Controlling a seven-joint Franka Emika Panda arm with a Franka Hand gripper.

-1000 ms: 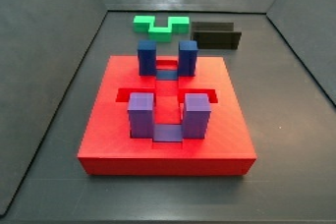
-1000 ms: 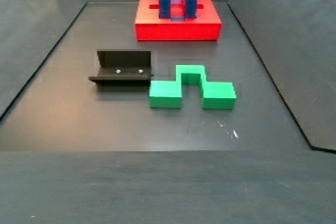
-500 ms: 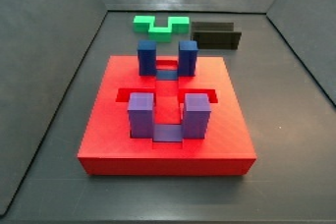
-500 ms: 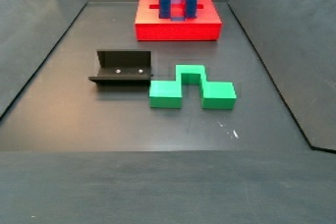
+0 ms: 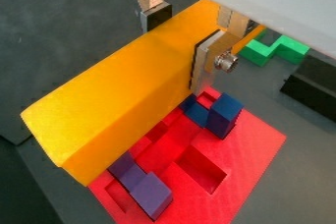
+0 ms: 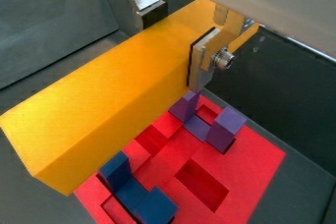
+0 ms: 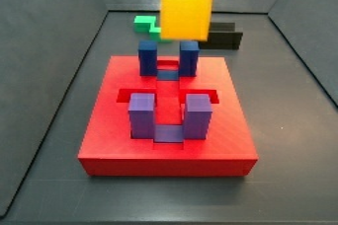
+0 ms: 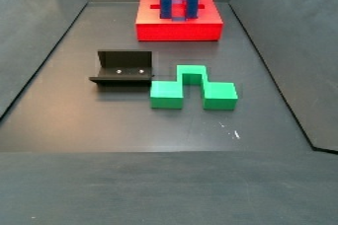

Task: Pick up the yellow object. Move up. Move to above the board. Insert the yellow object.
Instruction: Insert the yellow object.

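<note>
The yellow object [image 5: 125,95] hangs level above the board [image 7: 113,140], clamped between the gripper's [image 5: 182,29] silver fingers [image 5: 209,56] in both wrist views. In a side view its lower edge is just above the blue blocks' [image 7: 168,55] tops. Purple blocks [image 7: 169,115] flank the near slot. Beyond the board lie the green notched block [image 8: 192,87] and the fixture [image 8: 122,69].

Gripper [image 5: 184,33] above the board: silver fingers [image 5: 209,57] with dark pads, closed on the plain yellow-orange bar [image 5: 125,95]. Board [image 7: 113,133] solid red, carrying blue blocks [image 7: 148,55] and purple blocks [image 7: 141,112]. Notched block [image 8: 192,87] green, fixture [image 8: 123,69] black, tabletop [image 8: 158,130] dark grey.
</note>
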